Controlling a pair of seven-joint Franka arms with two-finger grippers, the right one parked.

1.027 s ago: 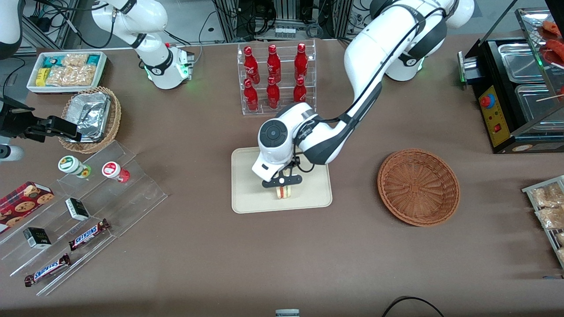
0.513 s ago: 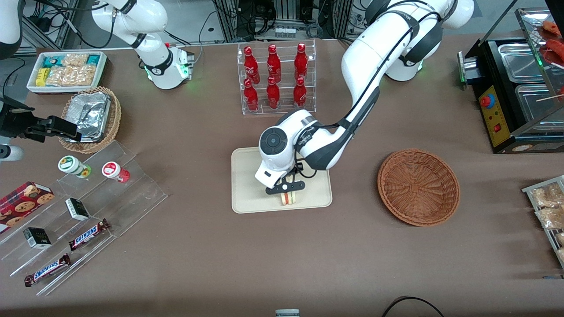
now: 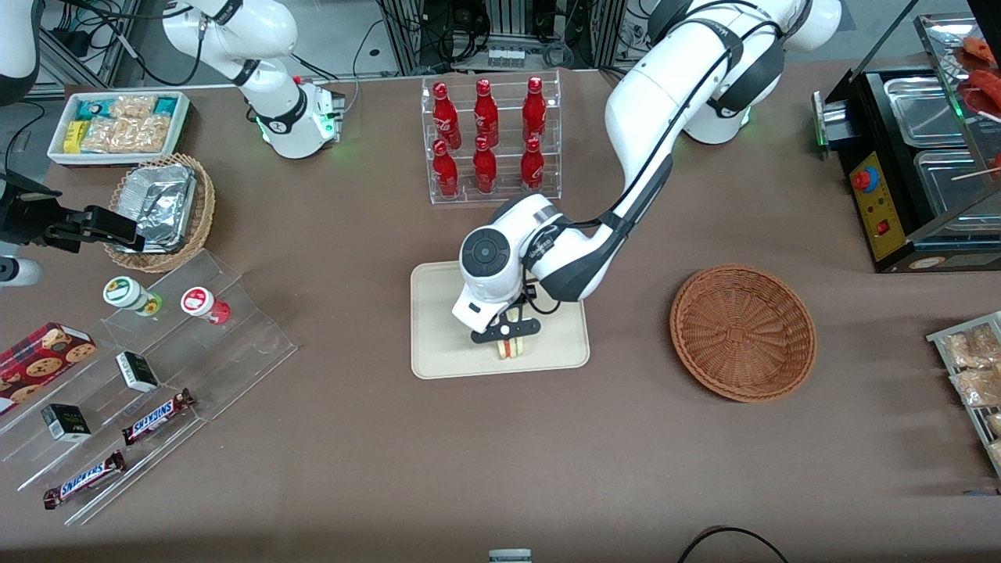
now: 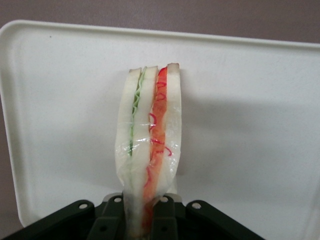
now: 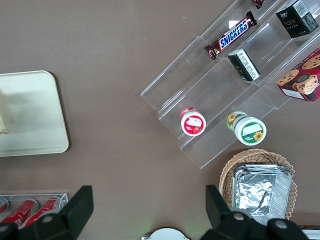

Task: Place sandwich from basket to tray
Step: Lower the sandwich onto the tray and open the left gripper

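Note:
My left gripper is shut on the sandwich, a wedge of white bread with red and green layers in clear wrap. It holds it upright over the cream tray, low at the part of the tray nearest the front camera. In the left wrist view the sandwich hangs between the fingers with the tray right under it; whether it touches the tray I cannot tell. The reddish-brown woven basket stands empty toward the working arm's end of the table.
A clear rack of red bottles stands farther from the front camera than the tray. A clear stepped shelf with snacks and a tan basket of foil containers lie toward the parked arm's end. A black food warmer stands at the working arm's end.
The gripper has carried the sandwich a little nearer to the front camera and lower over the tray, then held nearly still for the last half second.

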